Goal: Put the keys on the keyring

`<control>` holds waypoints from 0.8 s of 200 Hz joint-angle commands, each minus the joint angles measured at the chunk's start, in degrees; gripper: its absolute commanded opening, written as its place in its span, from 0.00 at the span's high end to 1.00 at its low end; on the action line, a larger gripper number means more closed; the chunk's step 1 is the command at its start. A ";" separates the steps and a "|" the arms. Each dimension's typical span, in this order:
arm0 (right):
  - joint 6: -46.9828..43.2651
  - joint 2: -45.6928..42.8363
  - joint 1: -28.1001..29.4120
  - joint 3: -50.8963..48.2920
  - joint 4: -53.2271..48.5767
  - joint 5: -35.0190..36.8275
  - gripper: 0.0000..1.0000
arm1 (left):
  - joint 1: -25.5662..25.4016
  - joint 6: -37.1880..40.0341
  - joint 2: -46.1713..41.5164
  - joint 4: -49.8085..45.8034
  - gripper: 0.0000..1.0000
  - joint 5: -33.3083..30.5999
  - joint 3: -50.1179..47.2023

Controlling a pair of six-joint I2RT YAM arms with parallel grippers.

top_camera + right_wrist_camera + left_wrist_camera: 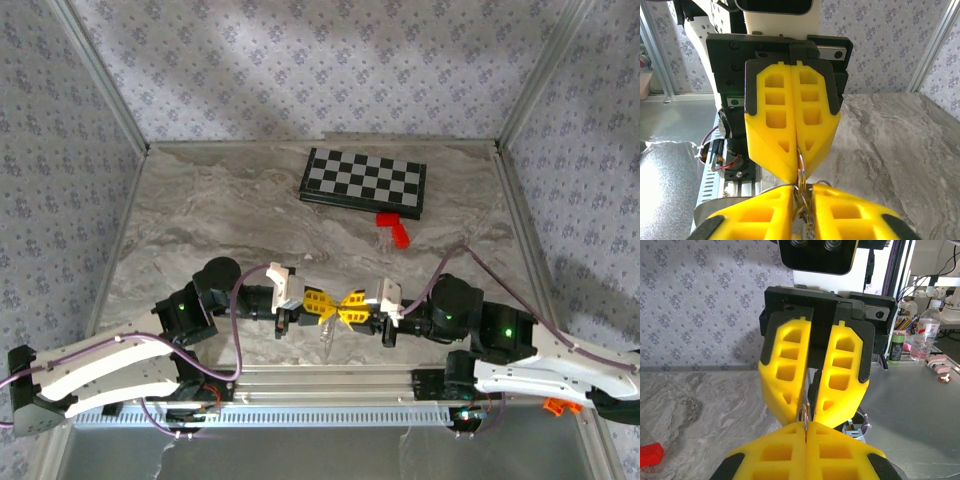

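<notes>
Left gripper point(796, 172) pinches and right gripper point(809, 412) closes around keyring point(801, 162).

red block point(396, 229) just beside chessboard point(363, 182)

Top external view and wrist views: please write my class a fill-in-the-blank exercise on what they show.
1. The left hand and the right hand both have ____ fingers.
2. The block beside the chessboard is ____.
3. In the right wrist view, the closed left hand pinches a thin silvery ____.
Missing words: yellow; red; keyring.
</notes>
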 commanded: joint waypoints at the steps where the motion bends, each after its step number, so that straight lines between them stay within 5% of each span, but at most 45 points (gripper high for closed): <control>1: 0.50 -0.22 0.13 -0.53 1.83 -1.19 0.86 | -0.33 0.12 -0.03 2.57 1.00 1.96 0.44; 93: 0.46 -0.02 0.22 0.45 -1.33 0.97 1.00 | -0.31 1.64 0.42 -2.04 1.00 -0.65 1.74; 123: -0.69 1.66 0.48 3.85 -8.46 4.42 1.00 | -0.31 4.96 1.59 -12.66 0.75 -7.41 5.75; 160: -2.35 5.82 1.87 9.04 -18.18 9.00 1.00 | -0.33 7.70 4.11 -22.73 0.77 -9.02 10.04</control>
